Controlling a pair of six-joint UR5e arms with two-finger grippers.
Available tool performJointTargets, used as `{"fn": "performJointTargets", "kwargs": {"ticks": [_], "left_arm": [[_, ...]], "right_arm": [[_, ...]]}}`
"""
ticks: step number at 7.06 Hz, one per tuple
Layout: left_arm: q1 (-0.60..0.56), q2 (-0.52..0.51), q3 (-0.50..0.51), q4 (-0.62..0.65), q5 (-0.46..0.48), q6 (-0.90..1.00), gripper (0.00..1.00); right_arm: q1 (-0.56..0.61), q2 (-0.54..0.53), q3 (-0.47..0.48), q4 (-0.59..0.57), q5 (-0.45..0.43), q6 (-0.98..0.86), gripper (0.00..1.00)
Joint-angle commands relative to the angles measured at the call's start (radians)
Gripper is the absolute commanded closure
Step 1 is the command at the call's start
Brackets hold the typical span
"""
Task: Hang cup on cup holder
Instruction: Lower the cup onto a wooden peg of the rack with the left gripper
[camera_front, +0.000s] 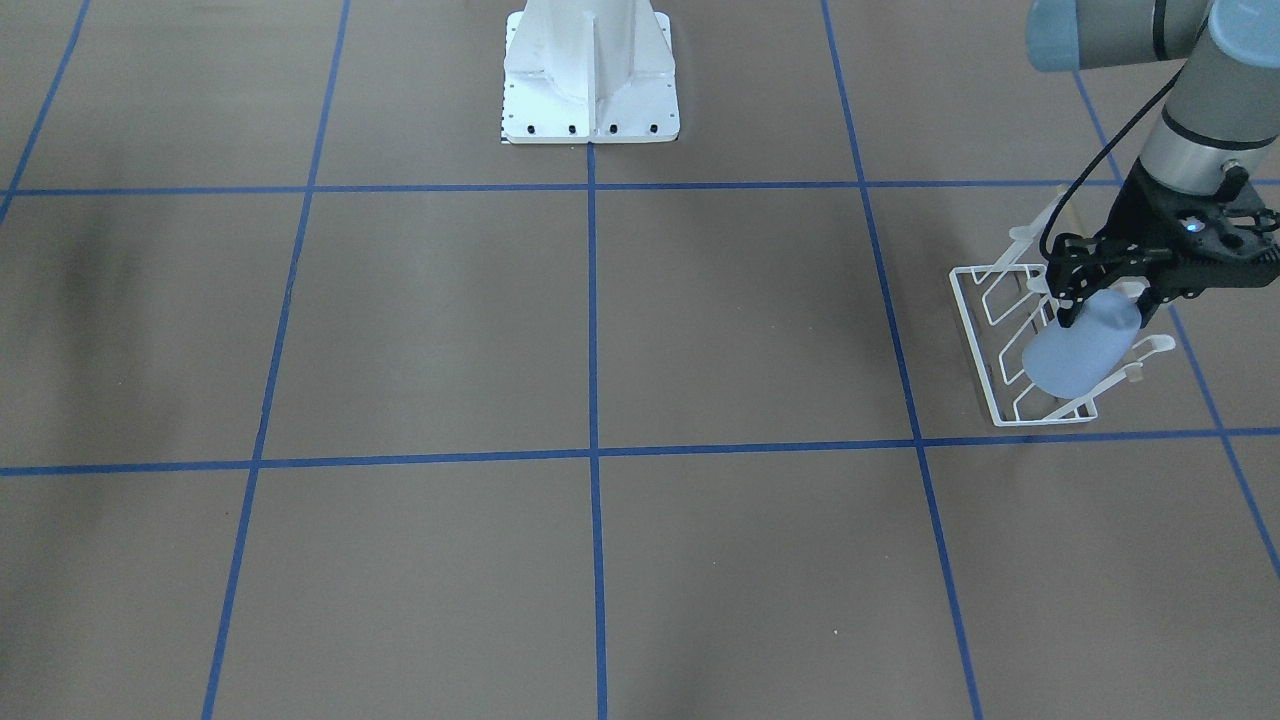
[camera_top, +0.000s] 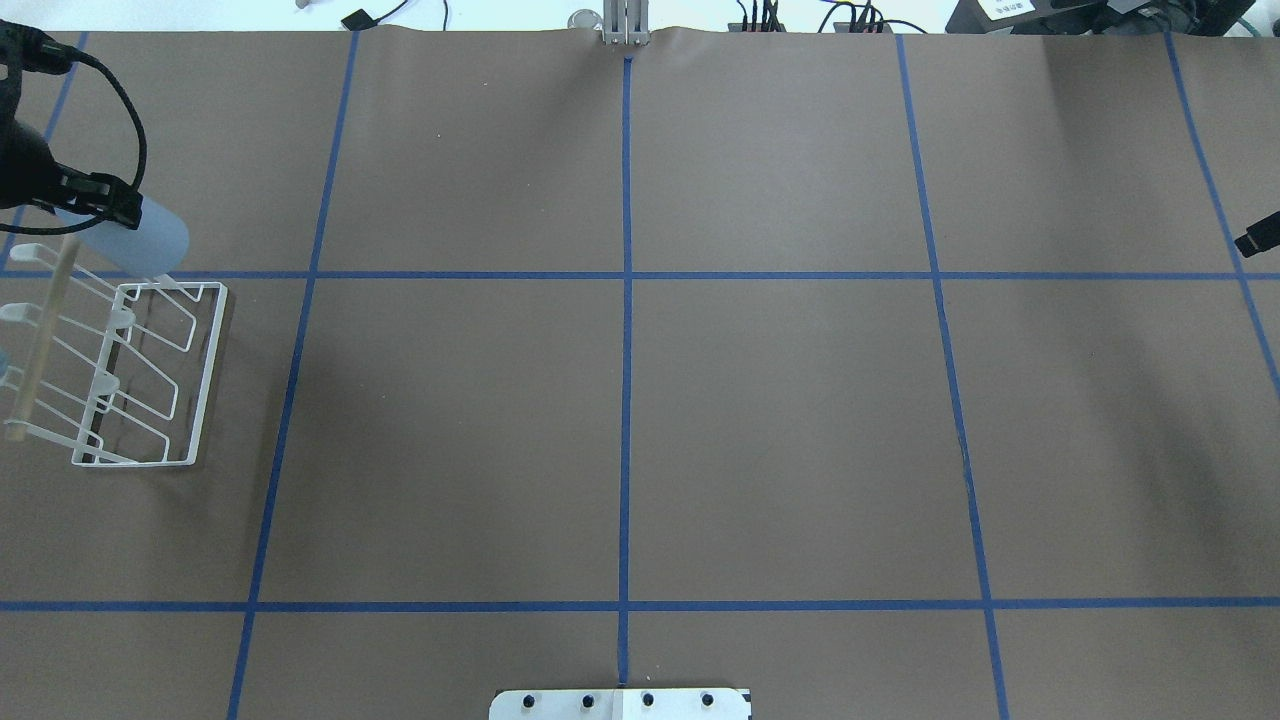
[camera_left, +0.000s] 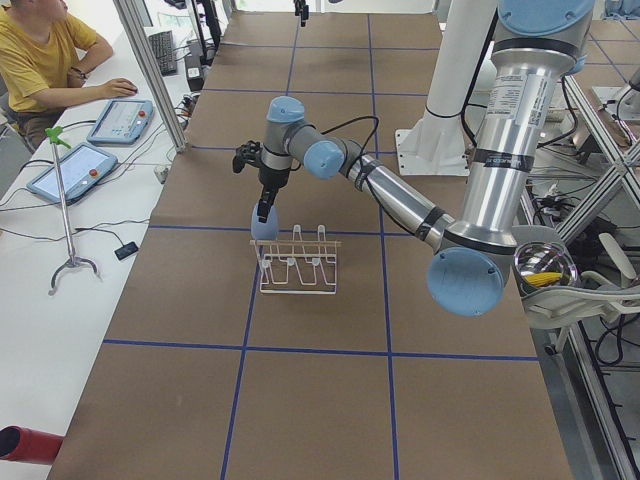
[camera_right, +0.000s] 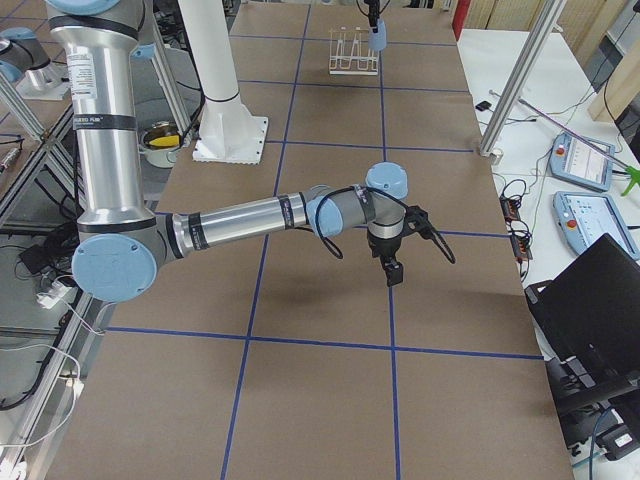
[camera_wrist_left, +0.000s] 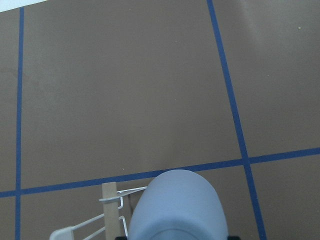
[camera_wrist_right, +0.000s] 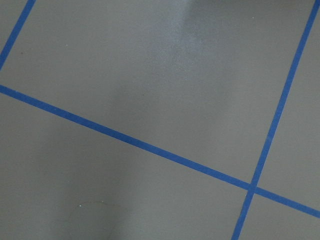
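Observation:
My left gripper (camera_front: 1105, 303) is shut on the base end of the light blue cup (camera_front: 1078, 348). It holds the cup tilted, rim downward, above one end of the white wire cup holder (camera_front: 972, 335). In the overhead view the cup (camera_top: 148, 240) hangs over the far end of the cup holder (camera_top: 208, 370), next to its wooden rod (camera_top: 41, 340). The left wrist view shows the cup (camera_wrist_left: 172, 210) to the right of the rod (camera_wrist_left: 110, 210). Whether the cup touches a prong, I cannot tell. My right gripper (camera_top: 1258, 238) hovers over bare table at the far right; it is open.
The white robot base (camera_front: 590, 80) stands at the table's near middle edge. Blue tape lines (camera_top: 627, 350) divide the brown table. The cup holder sits close to the table's left end. An operator (camera_left: 40, 60) sits beyond the table's far edge.

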Motion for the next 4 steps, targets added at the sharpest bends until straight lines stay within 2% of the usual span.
{"fn": "performJointTargets", "kwargs": {"ticks": [1, 4], "left_arm": [[0.045, -0.024, 0.061, -0.009, -0.001, -0.007, 1.00], [0.052, -0.024, 0.085, -0.010, -0.004, -0.006, 1.00]], "right_arm": [[0.000, 0.000, -0.001, 0.000, -0.002, 0.003, 0.00], [0.000, 0.002, 0.001, 0.000, -0.002, 0.008, 0.00]]}}
